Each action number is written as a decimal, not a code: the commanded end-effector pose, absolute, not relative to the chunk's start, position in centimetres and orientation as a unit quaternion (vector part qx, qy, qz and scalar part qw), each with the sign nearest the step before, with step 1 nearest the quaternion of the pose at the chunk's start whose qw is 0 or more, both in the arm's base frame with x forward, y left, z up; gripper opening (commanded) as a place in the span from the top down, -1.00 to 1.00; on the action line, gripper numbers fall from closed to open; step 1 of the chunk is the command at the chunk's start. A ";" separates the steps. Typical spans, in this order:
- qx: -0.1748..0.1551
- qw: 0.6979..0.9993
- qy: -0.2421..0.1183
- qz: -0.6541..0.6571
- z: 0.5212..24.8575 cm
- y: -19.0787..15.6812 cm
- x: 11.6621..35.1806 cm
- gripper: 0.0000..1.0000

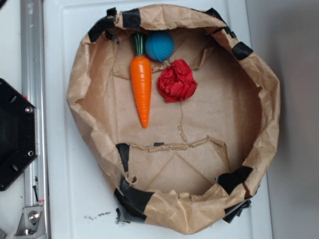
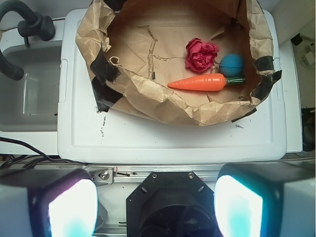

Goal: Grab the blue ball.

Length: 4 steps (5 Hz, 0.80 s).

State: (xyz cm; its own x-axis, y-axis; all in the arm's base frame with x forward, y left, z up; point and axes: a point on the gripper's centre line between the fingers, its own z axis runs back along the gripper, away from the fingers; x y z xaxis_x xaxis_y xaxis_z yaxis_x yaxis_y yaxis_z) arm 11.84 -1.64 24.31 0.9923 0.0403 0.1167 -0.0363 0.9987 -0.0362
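Our gripper hangs with fingers spread apart; ahead and right, the blue ball touches the carrot.

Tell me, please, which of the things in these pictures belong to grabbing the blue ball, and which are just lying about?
Belongs to the job:
- blue ball, against the paper wall
- pincer, open, far from the ball, outside the nest

Just lying about:
- orange toy carrot, beside the ball
- red wad, just next to the ball
- brown paper nest holding all three
- white lid beneath the nest
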 end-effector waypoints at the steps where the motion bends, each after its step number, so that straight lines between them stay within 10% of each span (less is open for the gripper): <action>1: -0.017 0.998 -0.059 0.019 24.3 -1.6 11.8 -1.00; 2: -0.043 0.996 -0.055 0.061 22.3 0.2 15.1 -1.00; 4: 0.009 0.957 -0.178 0.229 17.6 2.3 21.7 -1.00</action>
State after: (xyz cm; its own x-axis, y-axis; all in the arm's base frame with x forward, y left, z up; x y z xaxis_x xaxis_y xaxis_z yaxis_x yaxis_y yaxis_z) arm 21.57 1.80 16.22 0.8416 0.4428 0.3092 -0.4510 0.8912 -0.0486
